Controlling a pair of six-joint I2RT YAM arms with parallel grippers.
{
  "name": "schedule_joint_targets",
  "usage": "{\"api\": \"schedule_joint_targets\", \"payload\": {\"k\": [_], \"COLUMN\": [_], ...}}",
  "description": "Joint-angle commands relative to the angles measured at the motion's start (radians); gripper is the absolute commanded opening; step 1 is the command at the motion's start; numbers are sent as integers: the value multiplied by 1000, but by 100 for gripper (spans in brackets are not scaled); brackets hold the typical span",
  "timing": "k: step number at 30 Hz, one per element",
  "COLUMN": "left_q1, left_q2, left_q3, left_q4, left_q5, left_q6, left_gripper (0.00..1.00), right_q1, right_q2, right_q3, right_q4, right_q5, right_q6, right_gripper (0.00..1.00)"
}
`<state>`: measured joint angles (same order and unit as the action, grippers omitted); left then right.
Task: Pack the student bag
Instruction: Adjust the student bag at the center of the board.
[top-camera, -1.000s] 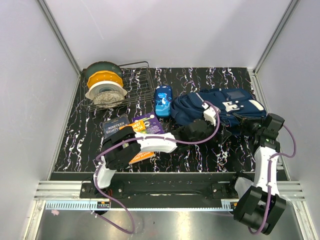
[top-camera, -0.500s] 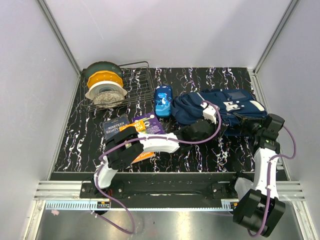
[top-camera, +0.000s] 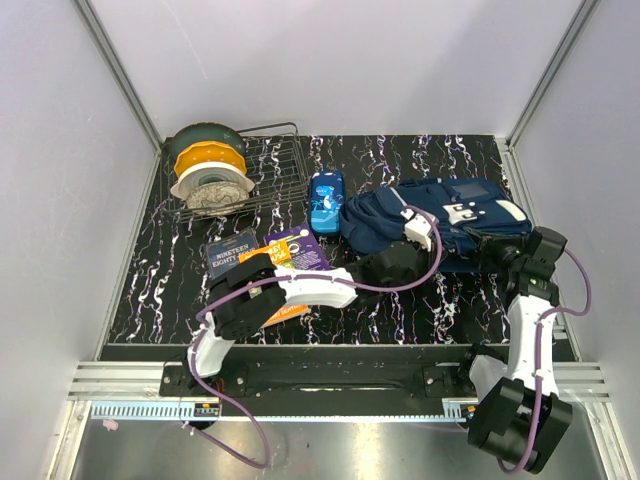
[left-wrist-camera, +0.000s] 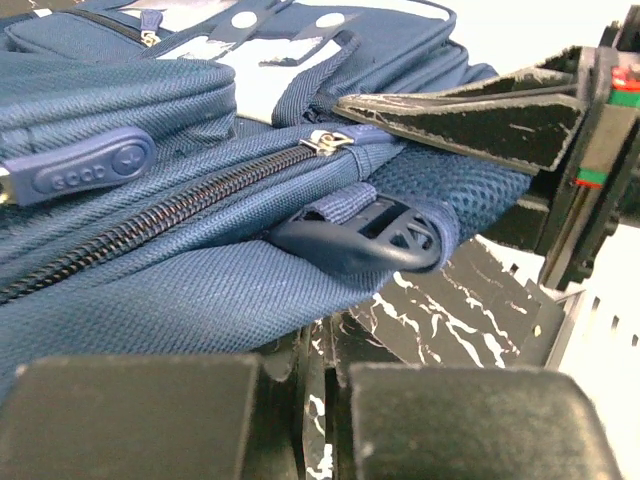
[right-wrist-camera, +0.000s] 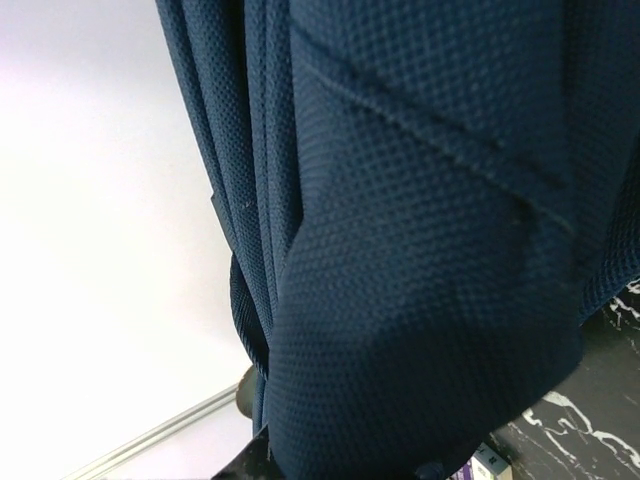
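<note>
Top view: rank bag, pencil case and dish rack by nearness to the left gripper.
From the left gripper, nearest first:
1. bag: right at the fingertips, on the right side.
2. pencil case: just left of the bag, in the middle.
3. dish rack: far-left corner.

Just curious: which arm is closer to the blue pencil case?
Left. The left arm's jaws sit midway along the backpack; the pencil case lies at its left end, the right arm's jaws just right of its middle.
</note>
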<state>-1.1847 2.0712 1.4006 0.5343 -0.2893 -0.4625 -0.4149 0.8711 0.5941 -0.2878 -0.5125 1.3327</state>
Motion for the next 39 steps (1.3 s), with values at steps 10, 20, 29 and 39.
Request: {"api": "schedule_joint_targets", "payload": {"k": [10,20,29,39], "left_q1": [69,120,119,112], "left_q2": [-319,-418,-339,-212], "left_q3": [-206,-223,-167,-181], "left_q4": [-155,-379,-398,-287], "left_q5": [160,421,513,441], "left_q6": [202,275,245,263], "left_gripper": [0,0,25,56], "right_q1": [-120,-121,-122,-122], "right_q2": [362,557,394,339], "right_q3": [217,265,233,216], "right_q4": [188,266,99,62], "right_q5": [-203,-275,-169,-176], "right_q6": [-303,-409,-509,-523], "right_gripper": [0,59,88,87]}}
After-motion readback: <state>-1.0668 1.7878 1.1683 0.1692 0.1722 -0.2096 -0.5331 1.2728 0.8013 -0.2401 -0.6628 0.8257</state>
